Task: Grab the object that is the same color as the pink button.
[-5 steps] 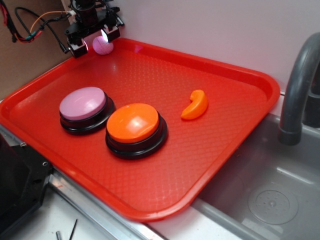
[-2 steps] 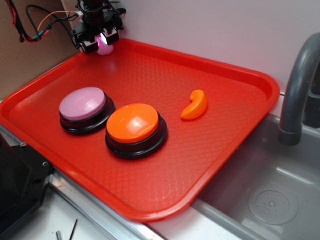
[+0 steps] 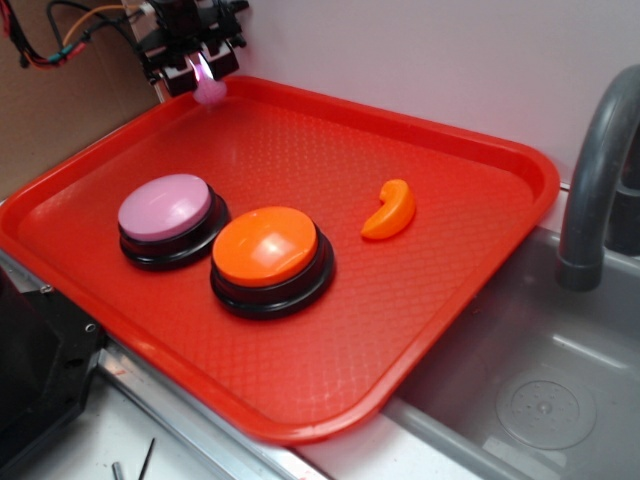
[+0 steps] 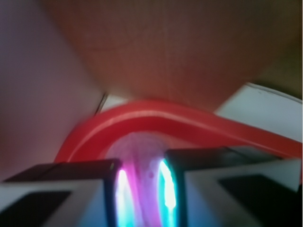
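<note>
Ball: the small pink ball (image 3: 211, 92) hangs just above the far left corner of the red tray (image 3: 480, 250), right by the rim. In the wrist view the ball (image 4: 142, 161) fills the gap between the two fingers.
End effector: the end effector (image 3: 200, 70) is closed on the pink ball — a finger presses each side of it. In the wrist view the end effector (image 4: 142, 189) glows pink and teal on the inner faces.
Pink button: the big pink button (image 3: 166, 207) on its black base rests on the near left part of the tray, well apart from the ball.
Orange button: the orange button (image 3: 266, 247) stands just beside the pink button, on its right.
Orange piece: a curved orange piece (image 3: 391, 211) lies further right on the tray — alone.
Sink: a grey sink (image 3: 540, 400) and tap (image 3: 595, 170) are to the right of the tray.
</note>
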Robot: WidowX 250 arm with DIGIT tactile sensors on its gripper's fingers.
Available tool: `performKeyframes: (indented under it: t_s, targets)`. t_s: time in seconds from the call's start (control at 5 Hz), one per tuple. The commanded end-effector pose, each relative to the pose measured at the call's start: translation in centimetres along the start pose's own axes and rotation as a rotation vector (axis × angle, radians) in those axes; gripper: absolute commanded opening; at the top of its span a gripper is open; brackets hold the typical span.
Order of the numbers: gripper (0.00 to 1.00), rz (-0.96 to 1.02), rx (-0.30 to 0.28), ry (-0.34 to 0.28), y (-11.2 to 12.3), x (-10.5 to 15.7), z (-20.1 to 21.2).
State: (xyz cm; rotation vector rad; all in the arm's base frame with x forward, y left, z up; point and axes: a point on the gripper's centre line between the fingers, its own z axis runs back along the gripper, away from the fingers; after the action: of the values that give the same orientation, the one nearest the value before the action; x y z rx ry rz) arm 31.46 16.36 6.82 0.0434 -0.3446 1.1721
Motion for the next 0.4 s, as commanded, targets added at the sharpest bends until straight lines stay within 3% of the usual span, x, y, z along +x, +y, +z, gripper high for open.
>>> performKeyframes:
  t_s: [0.0,0.2]
  targets:
    - [0.0,-0.135,0.021,0.083,0.9,0.2,10.3]
    - [0.0,-0.3,0.017,0.113,0.8,-1.6,14.1]
